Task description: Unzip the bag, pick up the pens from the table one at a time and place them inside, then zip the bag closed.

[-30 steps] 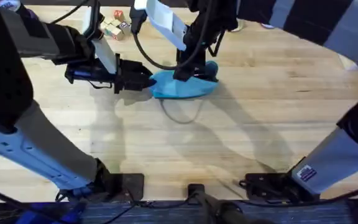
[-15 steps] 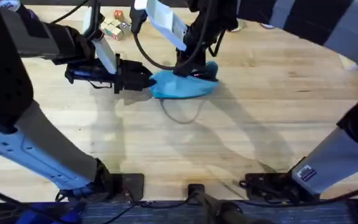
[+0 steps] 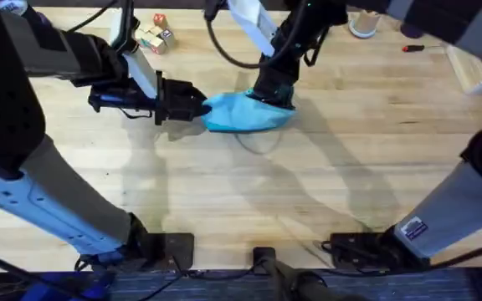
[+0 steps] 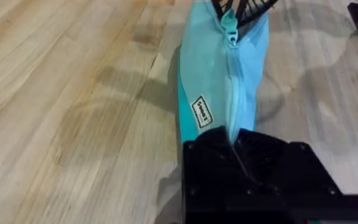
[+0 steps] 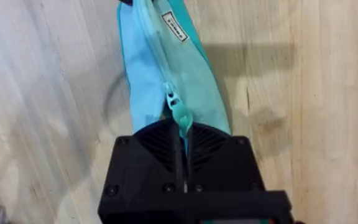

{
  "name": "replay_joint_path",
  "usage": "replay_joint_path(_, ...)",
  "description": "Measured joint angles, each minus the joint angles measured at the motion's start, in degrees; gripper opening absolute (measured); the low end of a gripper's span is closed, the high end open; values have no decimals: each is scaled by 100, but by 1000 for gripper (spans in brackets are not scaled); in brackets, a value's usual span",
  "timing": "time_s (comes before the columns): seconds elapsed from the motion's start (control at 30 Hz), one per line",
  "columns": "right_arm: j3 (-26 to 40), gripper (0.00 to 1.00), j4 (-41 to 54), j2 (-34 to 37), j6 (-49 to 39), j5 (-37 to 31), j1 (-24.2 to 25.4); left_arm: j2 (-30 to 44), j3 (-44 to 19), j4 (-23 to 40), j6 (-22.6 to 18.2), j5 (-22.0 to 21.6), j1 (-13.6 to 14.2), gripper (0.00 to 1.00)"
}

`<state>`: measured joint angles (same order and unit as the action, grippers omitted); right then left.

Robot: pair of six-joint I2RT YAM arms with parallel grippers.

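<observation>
The light-blue bag (image 3: 248, 113) lies far-centre on the table (image 3: 350, 159). The left gripper (image 4: 238, 146) pinches its left end; the right gripper (image 5: 182, 140) clamps the zipper pull (image 5: 178, 113). Zipping looks nearly done; release comes next.

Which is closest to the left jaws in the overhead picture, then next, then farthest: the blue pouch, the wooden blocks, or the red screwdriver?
1. Soft light-blue fabric pouch: pinched at the left gripper.
2. Small wooden blocks: far side, left.
3. Red-handled screwdriver: far right.
</observation>
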<state>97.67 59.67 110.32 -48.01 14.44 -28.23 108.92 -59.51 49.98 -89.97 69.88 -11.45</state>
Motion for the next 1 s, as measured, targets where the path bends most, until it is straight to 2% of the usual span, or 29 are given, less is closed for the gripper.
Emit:
replay_joint_path(0.3, 0, 33, 141, 0, 0, 359, 622, 0, 0, -38, 0, 163, 42, 43)
replay_joint_path(0.67, 0, 34, 342, 2, -2, 175, 1683, 0, 0, -53, 0, 86, 27, 43)
replay_joint_path(1.0, -111, 35, 319, 2, -2, 597, 2090, 0, 0, -73, 0, 172, 66, 43)
